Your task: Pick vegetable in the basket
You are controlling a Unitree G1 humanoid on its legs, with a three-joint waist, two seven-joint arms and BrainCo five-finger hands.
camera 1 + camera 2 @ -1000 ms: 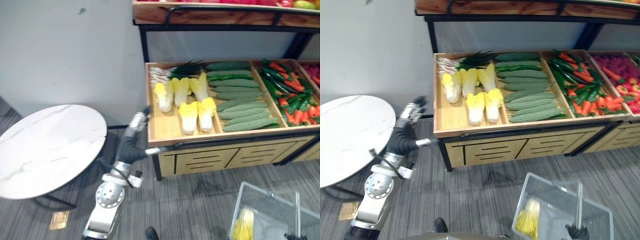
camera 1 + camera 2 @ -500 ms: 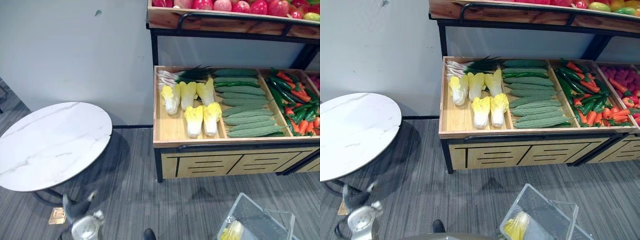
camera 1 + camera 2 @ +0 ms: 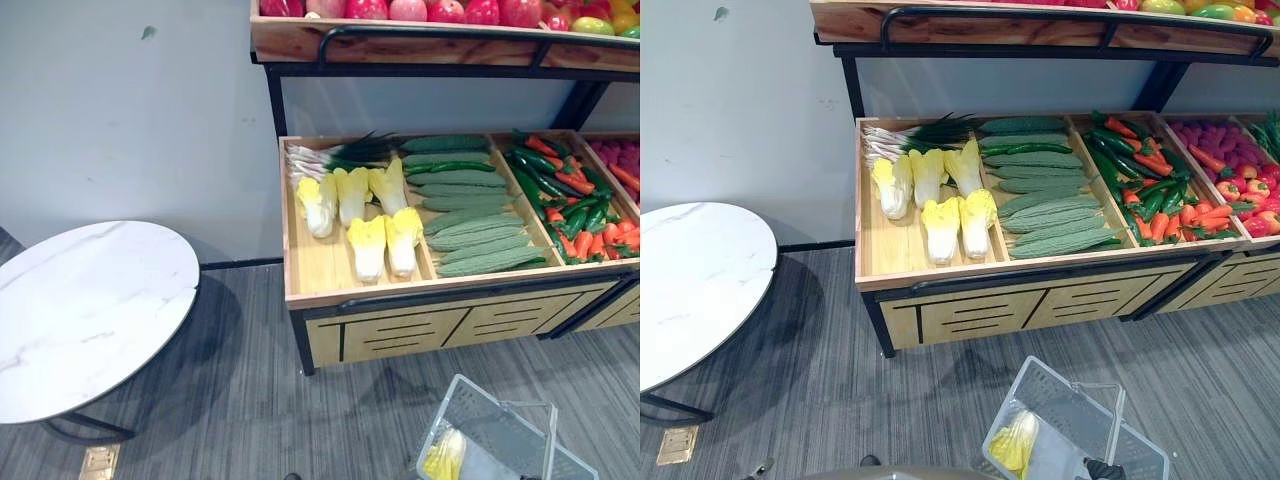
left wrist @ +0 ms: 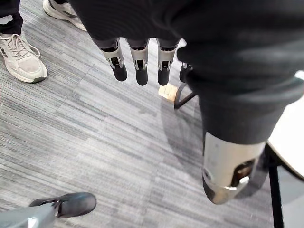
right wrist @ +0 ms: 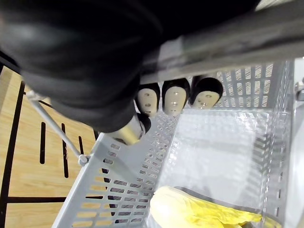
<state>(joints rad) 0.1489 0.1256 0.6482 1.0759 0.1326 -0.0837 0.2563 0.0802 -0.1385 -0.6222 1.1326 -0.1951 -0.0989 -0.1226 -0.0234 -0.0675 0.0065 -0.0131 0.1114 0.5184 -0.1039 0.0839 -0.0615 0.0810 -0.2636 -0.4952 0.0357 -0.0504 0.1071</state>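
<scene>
- Now, your right hand (image 5: 173, 99) has its fingers curled round the grey handle (image 5: 228, 45) of the basket (image 3: 1065, 398), dark tips hooked under the bar.
- Look into that basket: one pale yellow cabbage (image 5: 199, 211) lies on the bottom, against the slotted side wall. That's your vegetable, and it's already inside.
- From the head camera, the basket sits low on your right, over the grey carpet (image 4: 95, 133), in front of the wooden stand (image 3: 400, 290) and apart from it.
- Your left hand (image 4: 140, 59) hangs over the carpet with its fingers straight and slightly spread, holding nothing and touching nothing.
- Past those fingers you've got a person's white shoe (image 4: 21, 59) on the carpet, well off to one side.
- On the stand, five more cabbages (image 3: 368, 245) lie in the left-hand tray, three behind and two in front.
- Just right of them, long green gourds (image 3: 480, 235) are stacked in rows, and orange carrots and green peppers (image 3: 565, 190) fill the next tray along.
- Up top, red apples (image 3: 410, 10) line the upper shelf.
- Over on your left, a round white table (image 3: 80, 310) stands beside the stand, not touching it.
</scene>
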